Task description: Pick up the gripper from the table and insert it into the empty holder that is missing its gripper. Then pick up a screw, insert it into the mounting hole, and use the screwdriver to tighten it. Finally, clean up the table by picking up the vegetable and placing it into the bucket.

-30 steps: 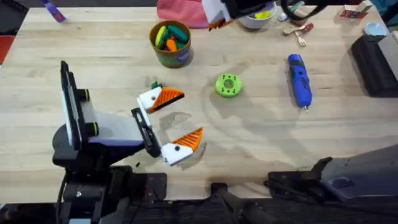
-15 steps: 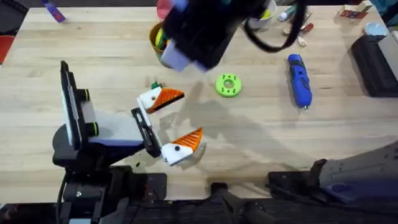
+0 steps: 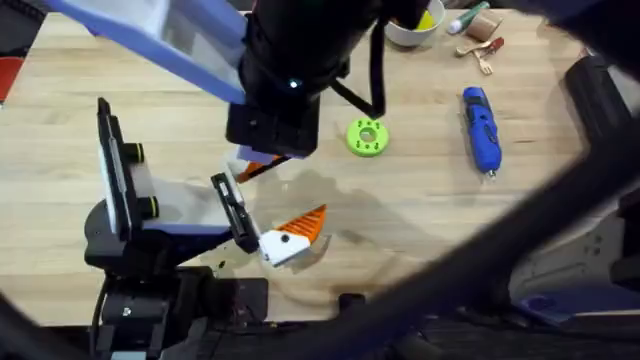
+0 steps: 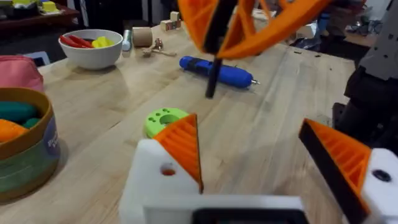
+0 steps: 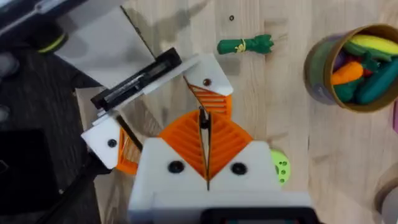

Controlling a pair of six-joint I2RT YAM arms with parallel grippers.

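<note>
Since the vegetable (image 5: 244,45) is the loose task item, start there: it lies flat on the wood, apart from the bucket (image 5: 348,62) and just beyond the far finger of the left gripper (image 3: 290,195). The bucket stands upright with toy vegetables inside.

The screwdriver (image 3: 481,128) lies on the table at 3 o'clock of the lime disc (image 3: 367,137), tip toward the near edge, in the same spot as a second ago. The disc has not moved either. The white bowl (image 3: 415,25) sits at 1 o'clock of the disc, at the far edge.

The left gripper is spread wide, both white fingers carrying orange ribbed tips, with nothing between them. Its pose matches the earlier frames.

What changed:
- The right arm (image 3: 290,60) was at the far edge a second ago.
- Half a second ago it was over the bucket.
- It has now come farther toward 7 o'clock.
- In the overhead view its dark bulk covers the bucket area and most of the left gripper's far finger.

The right gripper (image 5: 205,149) hangs right above the left gripper's open span, its orange pads pressed together. I cannot tell whether anything is pinched between them.
</note>
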